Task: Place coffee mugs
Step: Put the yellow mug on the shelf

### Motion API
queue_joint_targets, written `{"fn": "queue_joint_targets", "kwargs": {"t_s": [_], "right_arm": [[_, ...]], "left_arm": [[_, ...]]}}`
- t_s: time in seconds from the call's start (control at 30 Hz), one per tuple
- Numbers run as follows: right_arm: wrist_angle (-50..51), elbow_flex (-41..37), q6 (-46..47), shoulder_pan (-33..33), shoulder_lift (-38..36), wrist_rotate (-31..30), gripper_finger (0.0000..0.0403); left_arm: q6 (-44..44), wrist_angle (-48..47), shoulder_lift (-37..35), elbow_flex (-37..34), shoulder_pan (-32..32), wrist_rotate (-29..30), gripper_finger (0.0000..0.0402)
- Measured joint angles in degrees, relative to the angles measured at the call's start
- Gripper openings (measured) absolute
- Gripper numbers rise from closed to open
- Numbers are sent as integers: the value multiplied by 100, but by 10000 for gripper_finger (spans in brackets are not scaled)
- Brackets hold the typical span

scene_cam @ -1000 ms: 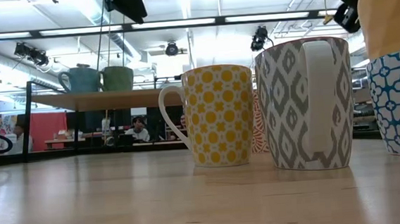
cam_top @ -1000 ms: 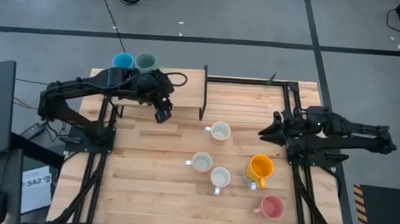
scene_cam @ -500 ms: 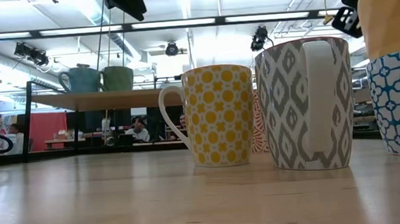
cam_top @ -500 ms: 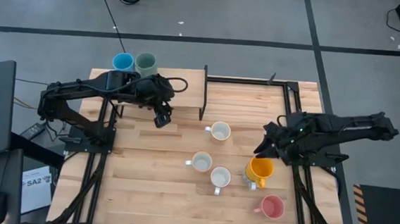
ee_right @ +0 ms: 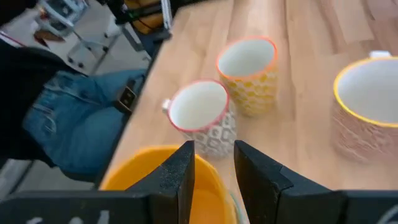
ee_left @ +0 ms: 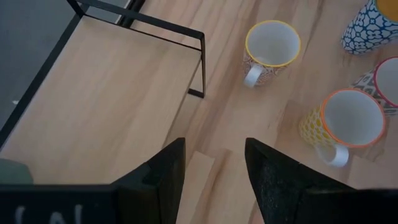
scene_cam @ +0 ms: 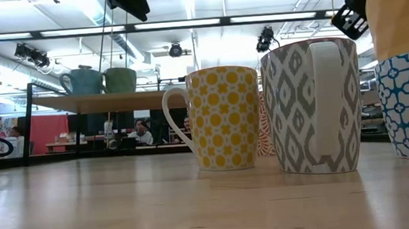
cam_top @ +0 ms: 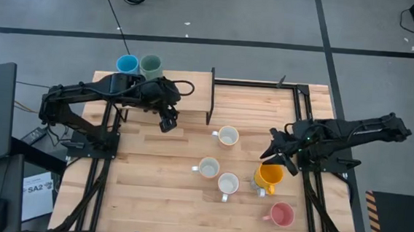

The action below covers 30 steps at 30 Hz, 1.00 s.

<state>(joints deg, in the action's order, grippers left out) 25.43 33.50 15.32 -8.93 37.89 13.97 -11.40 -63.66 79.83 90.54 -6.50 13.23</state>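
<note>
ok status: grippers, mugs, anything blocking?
Right gripper open above orange-yellow mug. Left gripper open, empty, by shelf. Nothing blocking.

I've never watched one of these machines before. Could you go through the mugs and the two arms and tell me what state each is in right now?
Blue mug: upright on shelf.
Green mug: upright beside it.
Orange-yellow mug: upright stacked in a blue-and-white patterned mug, not held.
Pink mug: upright, untouched.
Three white mugs: upright, empty.
Left gripper: fingers open, empty.
Right gripper: fingers open above orange-yellow mug.
</note>
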Motion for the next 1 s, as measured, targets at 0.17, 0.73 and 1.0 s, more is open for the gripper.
{"fn": "queue_joint_targets", "kwargs": {"t_s": [0.17,0.73,1.0], "right_arm": [[593,-1,4,0,0,-77,118],[924,0,724,-2,193,-30,118],[954,0,702,0,692,128,96]], "left_arm": [[-2,0,0,0,-2,2,174],[-2,0,0,0,-2,1,174],[-2,-2,0,0,-2,0,174]]}}
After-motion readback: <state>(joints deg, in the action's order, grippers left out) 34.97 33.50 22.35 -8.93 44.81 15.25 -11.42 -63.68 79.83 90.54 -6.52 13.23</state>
